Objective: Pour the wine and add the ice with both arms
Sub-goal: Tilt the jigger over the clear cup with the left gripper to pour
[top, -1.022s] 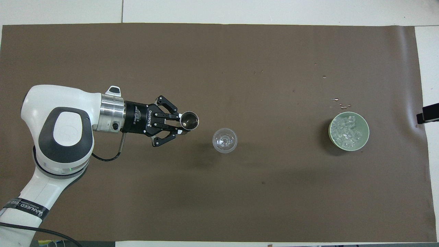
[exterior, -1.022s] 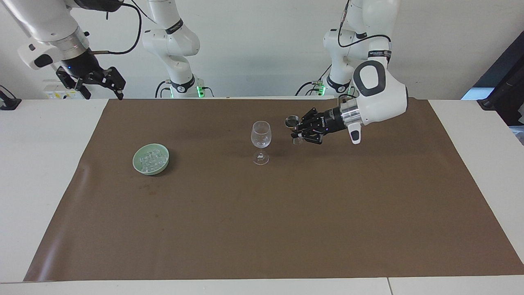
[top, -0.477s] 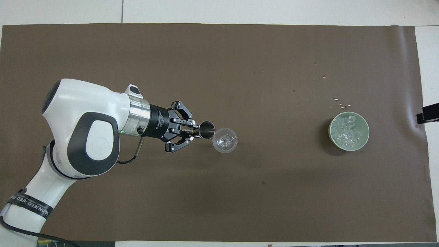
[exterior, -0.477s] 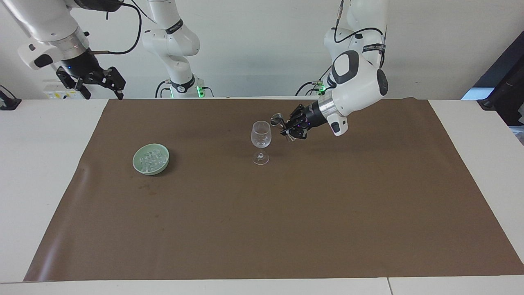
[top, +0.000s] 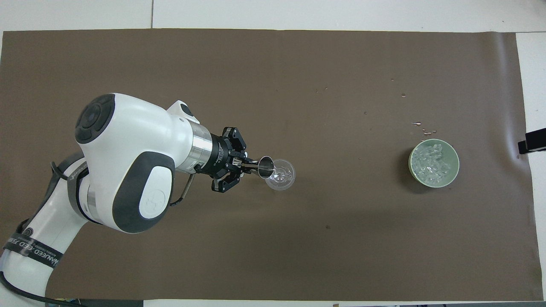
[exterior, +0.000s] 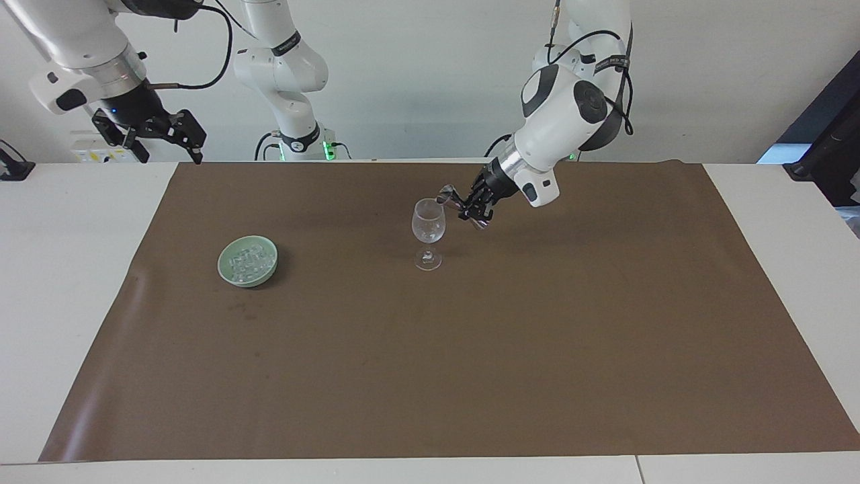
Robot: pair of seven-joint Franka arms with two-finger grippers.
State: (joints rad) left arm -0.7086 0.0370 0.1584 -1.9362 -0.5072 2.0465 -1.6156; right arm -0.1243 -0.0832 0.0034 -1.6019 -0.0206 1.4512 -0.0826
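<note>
Pour step: left gripper (exterior: 468,205) clamped on small metal cup (top: 265,165), tipped over wine glass (exterior: 428,220) rim; right gripper (exterior: 181,138) waits fully open, empty, raised at its table end; next, ice (top: 432,161) in green bowl (exterior: 226,267) needs a delicate pinch.

A white counter (exterior: 67,269) carries a wide brown mat (exterior: 470,349) that covers most of its top. A plain pale wall (exterior: 416,74) rises at the robots' end. Dark equipment (exterior: 830,148) stands by the left arm's end, and the light is even.
</note>
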